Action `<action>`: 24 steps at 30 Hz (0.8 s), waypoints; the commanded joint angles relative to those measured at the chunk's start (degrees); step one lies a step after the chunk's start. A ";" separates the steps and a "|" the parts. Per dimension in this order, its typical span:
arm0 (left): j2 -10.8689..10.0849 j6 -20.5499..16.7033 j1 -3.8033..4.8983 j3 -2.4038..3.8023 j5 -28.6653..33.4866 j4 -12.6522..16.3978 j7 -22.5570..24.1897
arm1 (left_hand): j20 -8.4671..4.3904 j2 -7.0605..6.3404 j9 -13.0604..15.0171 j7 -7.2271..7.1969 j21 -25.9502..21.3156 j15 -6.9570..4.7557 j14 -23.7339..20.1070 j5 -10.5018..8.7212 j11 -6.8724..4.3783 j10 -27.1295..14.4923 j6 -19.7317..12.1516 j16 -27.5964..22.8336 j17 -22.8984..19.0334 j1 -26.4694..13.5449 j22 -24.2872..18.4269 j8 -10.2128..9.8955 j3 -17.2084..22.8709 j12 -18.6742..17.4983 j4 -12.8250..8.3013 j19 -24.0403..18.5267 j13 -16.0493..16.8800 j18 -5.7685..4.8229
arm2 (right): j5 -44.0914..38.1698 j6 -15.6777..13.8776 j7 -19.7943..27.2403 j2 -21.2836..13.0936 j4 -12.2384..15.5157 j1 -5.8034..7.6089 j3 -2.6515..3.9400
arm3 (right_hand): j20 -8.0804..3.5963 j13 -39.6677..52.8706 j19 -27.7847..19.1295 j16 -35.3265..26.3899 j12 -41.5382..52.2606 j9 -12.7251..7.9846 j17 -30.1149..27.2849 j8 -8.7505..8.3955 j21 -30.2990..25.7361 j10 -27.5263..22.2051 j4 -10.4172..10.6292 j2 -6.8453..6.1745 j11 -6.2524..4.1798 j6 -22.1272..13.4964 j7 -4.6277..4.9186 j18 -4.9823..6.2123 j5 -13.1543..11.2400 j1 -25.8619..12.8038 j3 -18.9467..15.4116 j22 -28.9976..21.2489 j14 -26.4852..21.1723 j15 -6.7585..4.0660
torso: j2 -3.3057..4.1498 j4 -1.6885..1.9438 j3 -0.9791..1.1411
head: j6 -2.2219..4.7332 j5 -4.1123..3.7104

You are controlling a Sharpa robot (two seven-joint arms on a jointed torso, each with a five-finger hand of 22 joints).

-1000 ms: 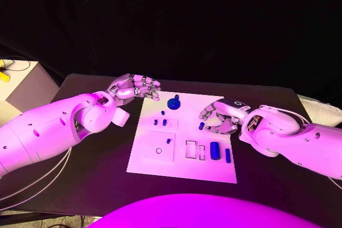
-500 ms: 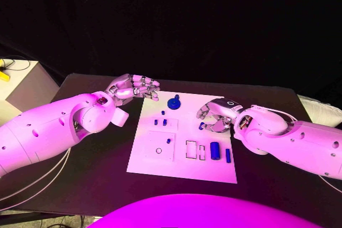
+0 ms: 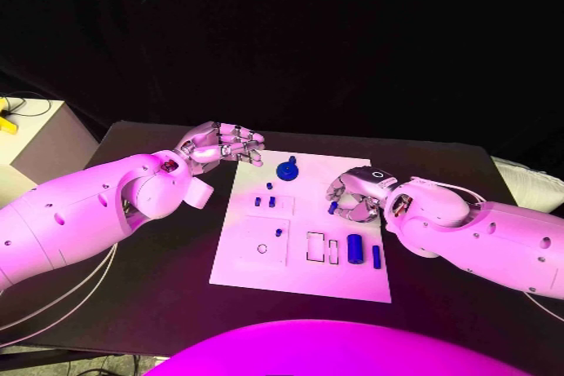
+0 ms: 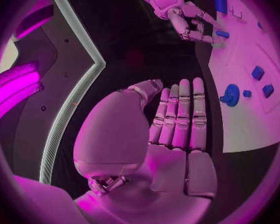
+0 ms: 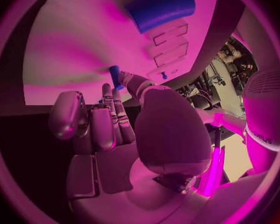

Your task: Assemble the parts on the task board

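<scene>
Black table (image 3: 153, 294), dark backdrop behind it. Left hand (image 3: 221, 143) hovers off the task board's (image 3: 247, 266) far left corner, over bare table, fingers extended side by side, nothing in them. On the board, left to right: two small blue parts (image 3: 265, 202) standing in a raised block, a tiny one (image 3: 277, 232) below them, a round blue knob part (image 3: 287, 171) near the far edge, empty rectangular slots (image 3: 315, 246) toward the near edge, then a blue cylinder (image 3: 354, 249) and a thin blue bar (image 3: 376, 257). Right hand (image 3: 357, 195) sits low over the board's right-middle, fingertips (image 5: 129, 79) at a small blue peg (image 3: 332, 206). Touching it; can't tell if it's actually pinched.
</scene>
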 commanded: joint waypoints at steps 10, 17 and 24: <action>0.04 0.85 -0.01 0.05 0.40 0.09 0.28 | 0.06 0.29 -0.08 0.36 -0.42 0.20 0.44 -0.04 0.27 -0.01 0.04 -0.32 0.17 -0.27 -0.01 -0.20 -0.22 -0.30 -0.09 0.12 -0.08 0.03 | -1.66 1.18 -0.15 0.32 0.10 -0.58 -0.04 | -0.23 -0.03 1.32 0.44 0.53 0.34 0.09 1.04 1.86 2.49 0.35 0.62 -0.45 1.75 -0.15 -1.02 -0.16 0.26 1.67 5.69 1.50 -0.31 | 0.01 -0.05 0.00 | -0.01 0.14; 0.02 0.85 -0.01 0.05 0.42 0.12 0.26 | 0.07 0.35 -0.09 0.36 -0.44 0.20 0.45 -0.03 0.27 -0.01 0.05 -0.37 0.20 -0.31 -0.02 -0.21 -0.21 -0.32 -0.06 0.12 -0.08 0.03 | -1.20 0.27 0.12 0.55 0.21 -0.85 -0.04 | -0.51 0.13 1.77 0.45 0.54 0.74 0.11 1.74 3.81 4.46 0.64 1.20 -0.86 3.19 -0.41 -1.32 -0.40 0.28 2.90 6.43 1.53 -0.65 | 0.03 0.01 -0.02 | -0.01 0.02; -0.01 0.87 -0.01 0.05 0.42 0.12 0.22 | 0.07 0.35 -0.09 0.36 -0.44 0.20 0.45 -0.03 0.27 -0.01 0.05 -0.37 0.20 -0.31 -0.02 -0.21 -0.21 -0.32 -0.06 0.12 -0.08 0.03 | -0.49 -1.50 -0.75 0.70 0.16 -1.00 -0.04 | -0.87 0.40 2.17 0.70 0.09 1.23 0.42 2.41 5.64 6.46 0.71 2.29 -1.36 4.42 -0.79 -1.60 -3.00 0.65 5.06 7.18 1.72 -1.04 | -0.03 0.01 -0.04 | -0.01 -0.02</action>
